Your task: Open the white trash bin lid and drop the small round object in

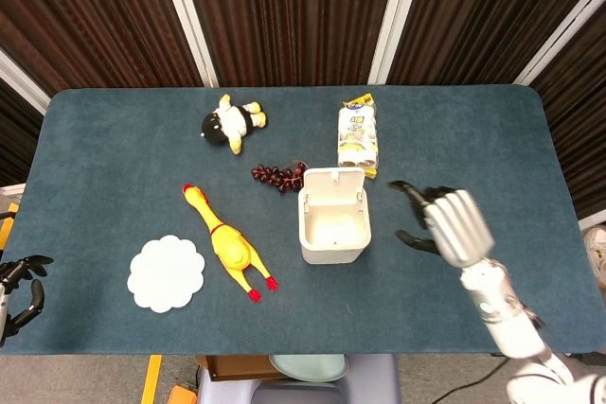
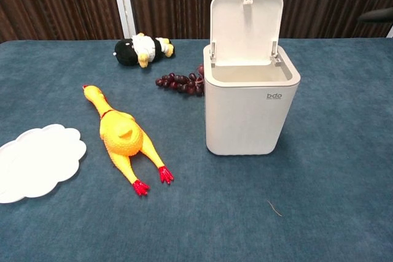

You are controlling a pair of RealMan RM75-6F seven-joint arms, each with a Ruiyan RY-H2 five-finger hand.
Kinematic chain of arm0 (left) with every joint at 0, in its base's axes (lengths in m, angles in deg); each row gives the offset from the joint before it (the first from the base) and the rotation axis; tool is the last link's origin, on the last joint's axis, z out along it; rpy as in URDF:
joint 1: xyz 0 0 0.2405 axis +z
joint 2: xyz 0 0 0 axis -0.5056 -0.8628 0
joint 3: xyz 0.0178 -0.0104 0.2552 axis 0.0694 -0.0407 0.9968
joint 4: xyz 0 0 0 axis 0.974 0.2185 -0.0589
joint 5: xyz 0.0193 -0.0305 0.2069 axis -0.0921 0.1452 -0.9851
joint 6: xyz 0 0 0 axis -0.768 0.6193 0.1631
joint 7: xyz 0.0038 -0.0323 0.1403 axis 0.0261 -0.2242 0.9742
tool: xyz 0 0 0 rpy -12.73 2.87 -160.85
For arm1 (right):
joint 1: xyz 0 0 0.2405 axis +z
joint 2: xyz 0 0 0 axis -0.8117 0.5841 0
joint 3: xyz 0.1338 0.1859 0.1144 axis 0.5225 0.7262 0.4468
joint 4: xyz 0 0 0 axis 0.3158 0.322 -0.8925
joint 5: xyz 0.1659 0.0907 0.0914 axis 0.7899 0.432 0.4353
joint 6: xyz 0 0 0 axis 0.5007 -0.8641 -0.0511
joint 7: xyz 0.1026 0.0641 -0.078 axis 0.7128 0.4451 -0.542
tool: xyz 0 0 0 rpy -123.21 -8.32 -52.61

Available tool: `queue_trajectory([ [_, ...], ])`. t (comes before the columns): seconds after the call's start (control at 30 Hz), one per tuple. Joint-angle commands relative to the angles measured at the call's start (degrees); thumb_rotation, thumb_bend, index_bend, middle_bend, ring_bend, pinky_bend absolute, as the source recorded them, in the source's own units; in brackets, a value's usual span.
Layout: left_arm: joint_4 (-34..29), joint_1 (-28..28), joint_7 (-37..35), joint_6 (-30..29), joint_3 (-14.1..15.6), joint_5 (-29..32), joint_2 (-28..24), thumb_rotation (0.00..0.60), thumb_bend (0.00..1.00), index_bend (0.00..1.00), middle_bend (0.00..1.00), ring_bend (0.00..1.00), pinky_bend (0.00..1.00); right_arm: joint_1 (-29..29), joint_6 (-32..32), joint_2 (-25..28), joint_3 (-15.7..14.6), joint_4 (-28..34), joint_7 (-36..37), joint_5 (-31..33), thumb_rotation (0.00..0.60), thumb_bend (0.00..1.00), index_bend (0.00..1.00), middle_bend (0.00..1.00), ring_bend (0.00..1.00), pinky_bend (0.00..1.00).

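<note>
The white trash bin (image 1: 332, 231) (image 2: 250, 111) stands near the table's middle with its lid (image 2: 246, 27) tipped up and back. The small round object is nowhere in sight in either view. My right hand (image 1: 449, 221) hangs to the right of the bin, apart from it, fingers spread and holding nothing; the chest view catches only a dark fingertip (image 2: 376, 15) at its right edge. My left hand (image 1: 19, 292) sits low at the far left edge, off the table, its fingers apart and empty.
A yellow rubber chicken (image 1: 227, 245) (image 2: 122, 138) and a white scalloped plate (image 1: 167, 272) (image 2: 34, 161) lie left of the bin. Dark grapes (image 1: 276, 175) (image 2: 180, 83), a plush toy (image 1: 232, 123) (image 2: 143, 49) and a snack packet (image 1: 358, 139) lie behind it.
</note>
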Motion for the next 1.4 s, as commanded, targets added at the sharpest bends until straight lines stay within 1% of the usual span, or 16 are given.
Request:
queue_trajectory([
  [0.03,-0.15,0.04,0.34,-0.08,0.05,-0.12,0.03,0.6,0.64,0.38,0.51,0.5,0.59,-8.46,7.88,4.63,-3.92,-0.25,3.71,-2.71,0.6,0.14,0.44,0.86,0.71,0.86],
  [0.1,-0.22,0.09,0.61,-0.21,0.06,-0.22,0.05,0.6,0.64,0.38,0.51,0.5,0.59,-11.54,9.59,5.25,-5.35,-1.77,5.58,-1.18,0.6,0.14,0.46,0.78,0.67,0.81],
  [0.17,-0.28,0.11,1.03,-0.29,0.06,-0.29,0.11,0.6,0.64,0.38,0.51,0.5,0.59,-14.08,10.43,4.82,-6.25,-4.35,8.39,1.08,0.6,0.14,0.47,0.69,0.59,0.71],
  [0.2,-0.34,0.11,1.19,-0.29,0.06,-0.31,0.14,0.6,0.64,0.38,0.51,0.5,0.59,-15.01,10.6,4.51,-6.48,-5.54,9.85,2.07,0.6,0.14,0.47,0.63,0.52,0.65],
  [0.23,-0.39,0.1,1.41,-0.27,0.09,-0.37,0.17,0.6,0.64,0.38,0.51,0.5,0.59,-15.83,10.64,4.18,-6.67,-6.74,11.52,2.98,0.6,0.14,0.45,0.55,0.43,0.56],
  [0.27,-0.49,0.07,1.73,-0.24,0.1,-0.44,0.22,0.6,0.64,0.38,0.51,0.5,0.59,-16.77,10.81,3.65,-6.62,-8.33,13.95,4.1,0.6,0.14,0.42,0.49,0.35,0.47],
  [0.33,-0.54,-0.02,2.24,-0.14,0.13,-0.59,0.36,0.6,0.64,0.38,0.51,0.5,0.59,-17.93,11.39,2.39,-5.95,-10.82,17.14,5.69,0.6,0.14,0.39,0.41,0.25,0.34],
  [0.4,-0.41,-0.18,2.79,0.15,0.1,-0.56,0.61,0.6,0.64,0.38,0.51,0.5,0.59,-18.8,11.83,0.57,-5.06,-13.67,19.06,7.03,0.6,0.14,0.35,0.33,0.18,0.25],
  [0.47,-0.1,-0.36,3.29,0.22,-0.18,-0.37,1.05,0.6,0.64,0.38,0.51,0.5,0.59,-18.89,11.35,-0.6,-4.42,-15.3,19.33,7.51,0.6,0.14,0.29,0.27,0.12,0.21],
  [0.57,0.48,-0.51,3.62,0.06,-0.45,-0.35,1.67,0.6,0.64,0.37,0.51,0.5,0.59,-18.37,9.43,-1.01,-4.46,-16.14,18.51,7.14,0.6,0.14,0.22,0.22,0.08,0.2],
  [0.63,0.7,-0.57,3.6,0.03,-0.55,-0.27,1.88,0.6,0.64,0.37,0.5,0.5,0.59,-17.76,7.04,-1.24,-4.75,-16.12,16.24,7.36,0.6,0.14,0.19,0.2,0.08,0.2],
  [0.73,0.94,-0.65,3.27,0.09,-0.6,-0.18,2.0,0.6,0.64,0.37,0.5,0.5,0.59,-17.01,4.35,-1.41,-4.86,-15.79,14.92,7.47,0.6,0.14,0.16,0.19,0.08,0.2],
  [1.03,1.23,-0.63,2.91,0.12,-0.31,-0.36,1.98,0.6,0.64,0.37,0.49,0.5,0.59,-17.59,4.48,-2.35,-3.89,-15.84,14.26,6.74,0.6,0.14,0.16,0.19,0.08,0.2],
  [1.23,0.97,-0.55,3.1,0.15,-0.43,0.07,1.83,0.6,0.64,0.37,0.49,0.5,0.59,-16.85,-0.03,-0.68,-4.36,-14.91,14.64,7.53,0.6,0.14,0.16,0.19,0.08,0.2],
  [1.4,1.11,-0.65,3.05,0.32,-0.39,0.07,1.91,0.6,0.64,0.37,0.49,0.5,0.59,-16.66,-1.03,-0.66,-3.89,-14.77,14.89,7.74,0.6,0.14,0.16,0.19,0.08,0.2],
])
